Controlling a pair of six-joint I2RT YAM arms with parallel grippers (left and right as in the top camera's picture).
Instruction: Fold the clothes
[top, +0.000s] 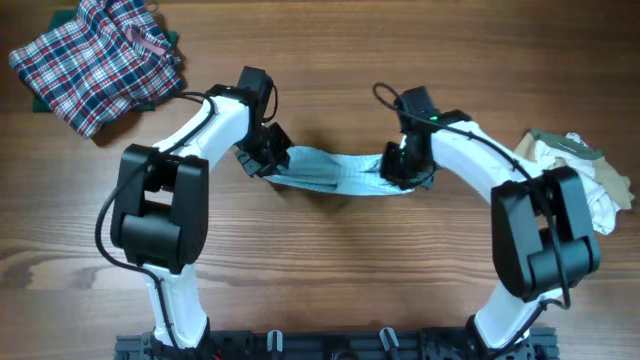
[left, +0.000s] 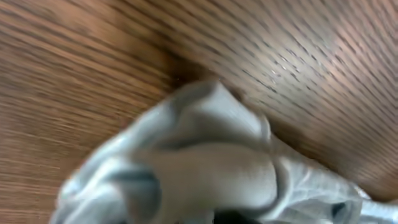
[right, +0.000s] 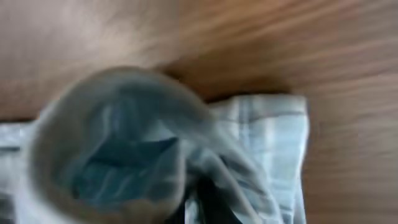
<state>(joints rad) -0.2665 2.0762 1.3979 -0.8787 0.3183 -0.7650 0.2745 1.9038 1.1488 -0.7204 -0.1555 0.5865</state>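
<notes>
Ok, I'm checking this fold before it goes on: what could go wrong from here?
The striped garment spans between the left gripper and right gripper, bunched at both ends, so the fold may come out crumpled. Both wrist views show blurred cloth in the lower part, hiding the fingers; an end could slip. The right arm's elbow sits beside the beige pile and might drag it.

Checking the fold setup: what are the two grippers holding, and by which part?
The striped garment: the left gripper pinches one end and the right gripper the opposite end, with the cloth stretched between them.
</notes>
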